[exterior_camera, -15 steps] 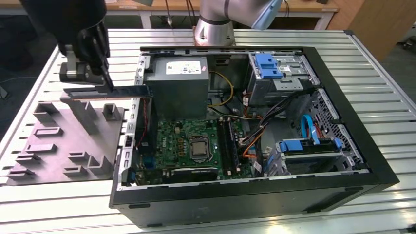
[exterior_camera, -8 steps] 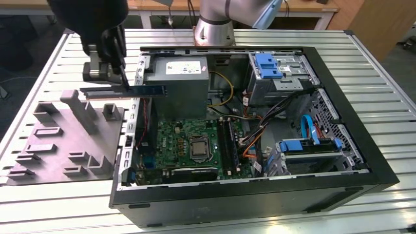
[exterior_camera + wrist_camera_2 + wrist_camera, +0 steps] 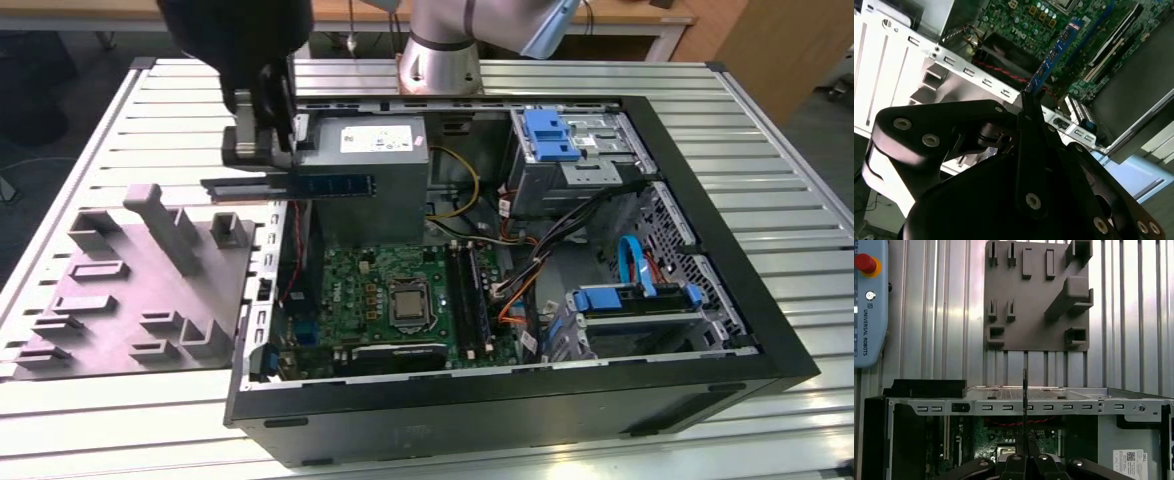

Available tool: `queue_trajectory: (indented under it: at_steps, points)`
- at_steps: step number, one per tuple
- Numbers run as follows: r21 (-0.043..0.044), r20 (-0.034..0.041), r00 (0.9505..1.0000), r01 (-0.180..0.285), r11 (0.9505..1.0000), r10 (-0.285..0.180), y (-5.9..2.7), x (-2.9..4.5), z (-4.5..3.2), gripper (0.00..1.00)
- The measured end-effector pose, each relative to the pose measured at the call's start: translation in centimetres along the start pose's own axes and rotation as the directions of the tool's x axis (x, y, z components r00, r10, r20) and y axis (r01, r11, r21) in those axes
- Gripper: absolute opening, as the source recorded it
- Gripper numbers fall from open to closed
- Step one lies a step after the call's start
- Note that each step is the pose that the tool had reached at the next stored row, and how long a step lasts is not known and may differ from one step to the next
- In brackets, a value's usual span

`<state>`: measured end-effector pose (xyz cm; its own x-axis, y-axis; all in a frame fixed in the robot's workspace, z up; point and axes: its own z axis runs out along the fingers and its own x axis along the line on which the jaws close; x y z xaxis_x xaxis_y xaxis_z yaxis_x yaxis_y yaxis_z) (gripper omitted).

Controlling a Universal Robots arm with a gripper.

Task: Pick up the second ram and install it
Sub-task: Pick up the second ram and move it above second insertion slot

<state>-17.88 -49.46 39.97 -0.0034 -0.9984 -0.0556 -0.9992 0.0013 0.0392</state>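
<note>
A ribbed silver aluminium table (image 3: 747,100) carries an open black desktop computer case (image 3: 534,400), lying on its side. A grey moulded plastic fixture plate (image 3: 134,290) with raised blocks and pockets lies just beside the case, on the exterior view's left. Inside the case are a silver boxy power supply (image 3: 380,150) and a green motherboard (image 3: 360,290) with long black slots. The black gripper (image 3: 274,165) hangs over the case's wall on the exterior view's left, its fingers pressed together on the middle of the second ram (image 3: 336,185). This long, narrow blue-black circuit strip is lifted clear of the slots and points inward in front of the power supply. In the second wrist view the second ram (image 3: 1056,52) juts from the gripper (image 3: 1026,100) above the motherboard.
</note>
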Motion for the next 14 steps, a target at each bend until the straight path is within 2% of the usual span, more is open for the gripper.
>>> queue_trajectory:
  at_steps: [14]
  points:
    - [-0.0002,0.0,1.0,0.0,1.0,0.0,-4.67,-0.01,-0.17,0.12]
